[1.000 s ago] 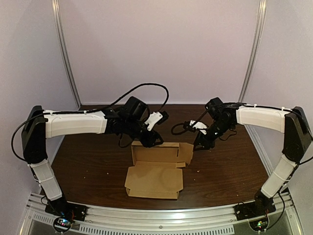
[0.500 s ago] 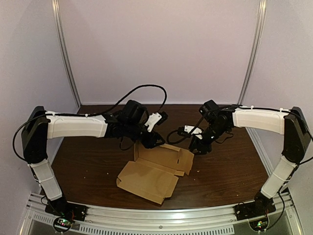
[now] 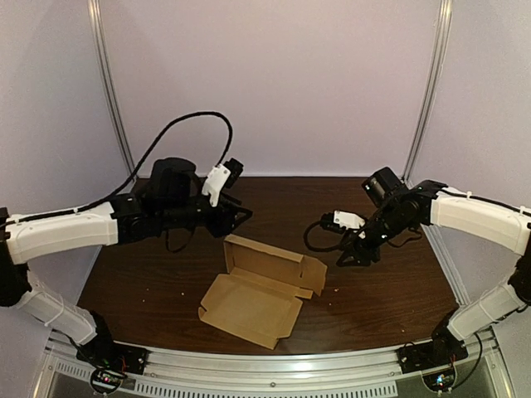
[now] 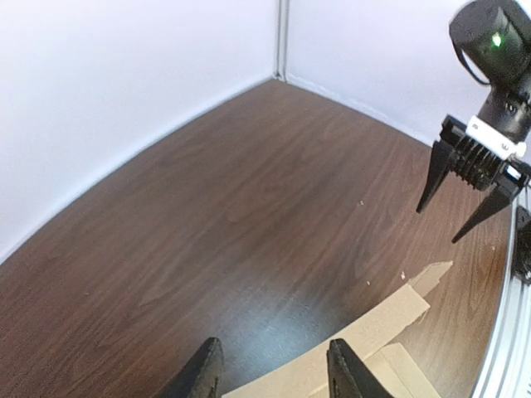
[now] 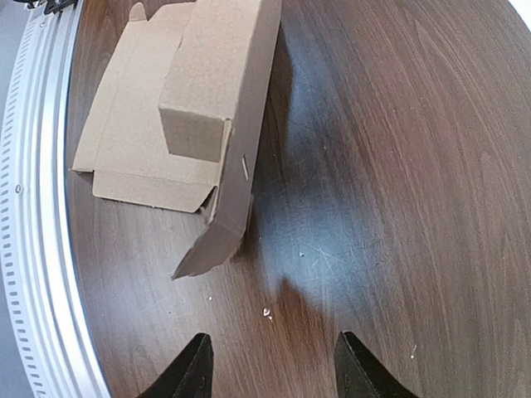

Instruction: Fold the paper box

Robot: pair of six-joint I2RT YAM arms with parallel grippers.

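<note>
Behind the box's far-left corner: left tool [image 3: 239,215] hangs clear of the cardboard, jaws moderately apart, holding nothing. Right tool [image 3: 353,253] sits off the box's right end, near it but not touching, jaws wide, also empty.

Box [image 3: 264,286] lies loose on the surface [image 3: 149,274], skewed. Its back wall is raised and its lid [image 3: 249,311] lies flat toward the near edge. Folding looks barely begun.

Risks (judgement):
- Nothing pins the box. A push from one tool alone would likely slide or spin it on the smooth wood rather than crease it.
- The right end flap [image 5: 217,240] stands unsupported, so a low approach could crumple it.

Views:
- Right wrist shows that flap's lower corner meeting the surface, plus a small slit [image 5: 245,167]. The top view resolves neither.
- Left wrist catches only part of the box, with the right tool's spread jaws beyond it.
- Only the top view gives the whole layout.
</note>
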